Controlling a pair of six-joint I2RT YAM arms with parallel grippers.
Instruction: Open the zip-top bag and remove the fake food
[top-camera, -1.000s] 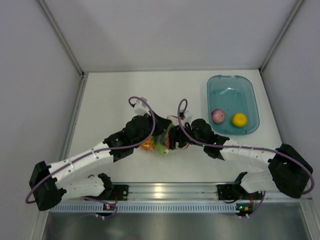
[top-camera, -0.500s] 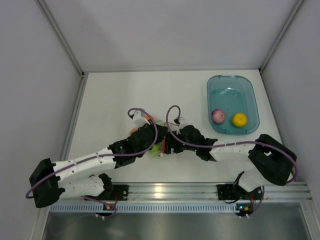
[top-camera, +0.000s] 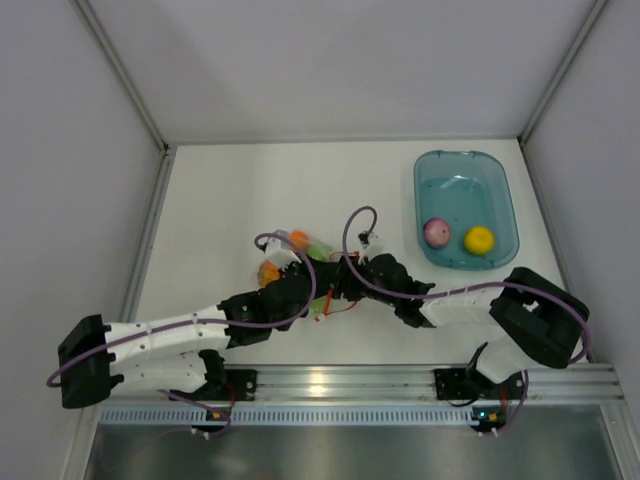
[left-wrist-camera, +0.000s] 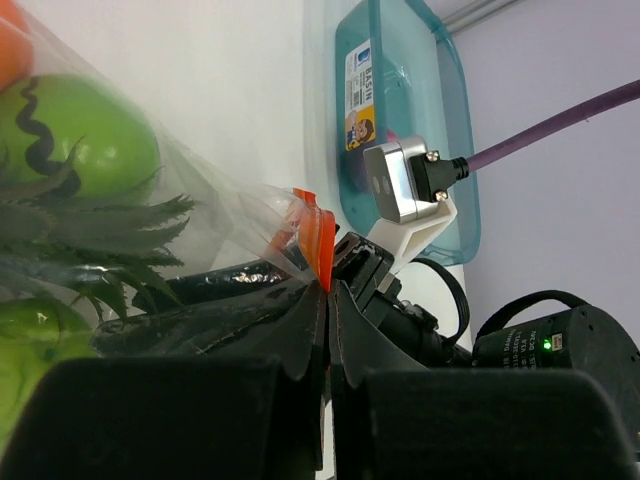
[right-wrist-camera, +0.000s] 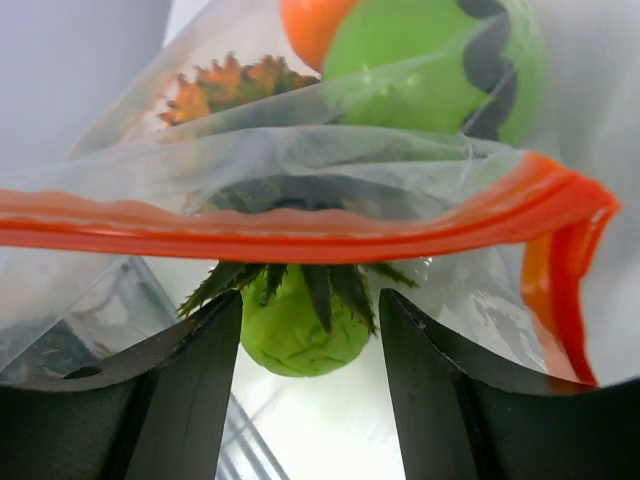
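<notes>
The left gripper (left-wrist-camera: 327, 300) clamped the zip-top bag (left-wrist-camera: 220, 200) by its rim. The right gripper (right-wrist-camera: 310, 310), jaws parted, looked due to pinch the bag's rim.

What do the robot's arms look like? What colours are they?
The left arm and right arm are white tubes with chunky black joints. A purple cable loops along each. The fingers are smooth black wedges.
</notes>
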